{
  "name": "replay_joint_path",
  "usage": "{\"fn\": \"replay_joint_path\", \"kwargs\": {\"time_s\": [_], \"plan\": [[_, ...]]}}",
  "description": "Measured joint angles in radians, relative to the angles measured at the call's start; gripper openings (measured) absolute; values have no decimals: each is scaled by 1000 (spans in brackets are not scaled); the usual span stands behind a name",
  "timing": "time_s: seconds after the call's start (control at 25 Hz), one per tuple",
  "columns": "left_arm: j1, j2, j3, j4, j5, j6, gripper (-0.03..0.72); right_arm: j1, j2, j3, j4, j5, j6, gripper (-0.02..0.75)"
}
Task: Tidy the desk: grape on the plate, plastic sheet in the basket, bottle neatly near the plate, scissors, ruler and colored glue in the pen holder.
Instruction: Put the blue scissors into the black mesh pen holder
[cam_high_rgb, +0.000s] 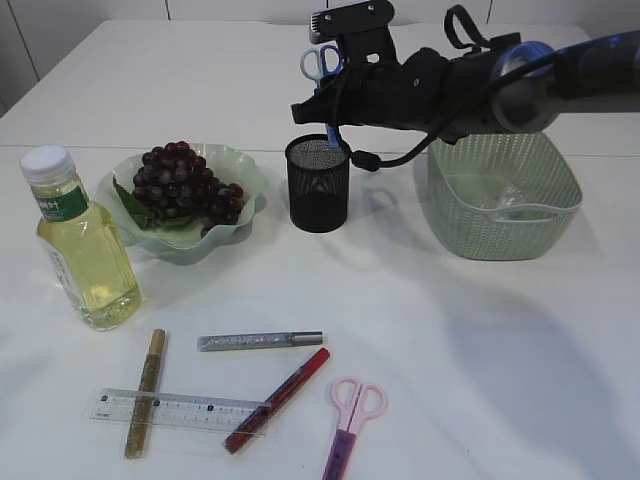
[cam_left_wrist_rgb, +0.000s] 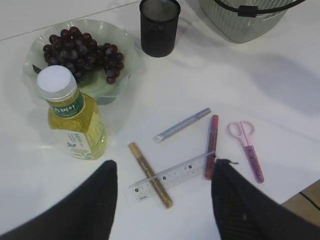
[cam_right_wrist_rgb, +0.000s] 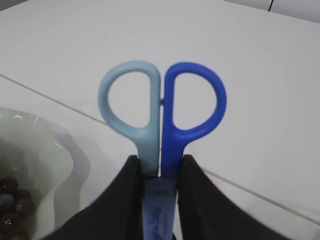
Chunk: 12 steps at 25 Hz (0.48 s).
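My right gripper (cam_high_rgb: 330, 95) is shut on blue scissors (cam_right_wrist_rgb: 162, 120), handles up, and holds them above the black mesh pen holder (cam_high_rgb: 317, 184); the scissors also show in the exterior view (cam_high_rgb: 321, 62). Grapes (cam_high_rgb: 185, 185) lie on the pale green plate (cam_high_rgb: 240, 165). The bottle (cam_high_rgb: 80, 240) of yellow liquid stands left of the plate. Pink scissors (cam_high_rgb: 350, 420), a clear ruler (cam_high_rgb: 180, 410), and gold (cam_high_rgb: 145, 393), silver (cam_high_rgb: 260, 341) and red (cam_high_rgb: 278, 398) glue pens lie at the front. My left gripper (cam_left_wrist_rgb: 162, 177) is open above the ruler (cam_left_wrist_rgb: 172, 176), out of the exterior view.
The green basket (cam_high_rgb: 505, 195) stands at the right with a clear plastic sheet (cam_high_rgb: 505, 195) inside. The right arm reaches across above the basket and pen holder. The table's front edge shows at the lower right of the left wrist view (cam_left_wrist_rgb: 305, 192).
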<state>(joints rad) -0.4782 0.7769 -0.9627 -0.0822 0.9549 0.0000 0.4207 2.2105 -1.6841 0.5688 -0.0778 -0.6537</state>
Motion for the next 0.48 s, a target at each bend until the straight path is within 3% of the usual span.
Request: {"fn": "replay_joint_path", "kwargs": {"time_s": [0.48], "plan": [[0, 0, 0, -8, 0, 0, 435, 27, 2, -2, 4, -17, 35, 187]]}}
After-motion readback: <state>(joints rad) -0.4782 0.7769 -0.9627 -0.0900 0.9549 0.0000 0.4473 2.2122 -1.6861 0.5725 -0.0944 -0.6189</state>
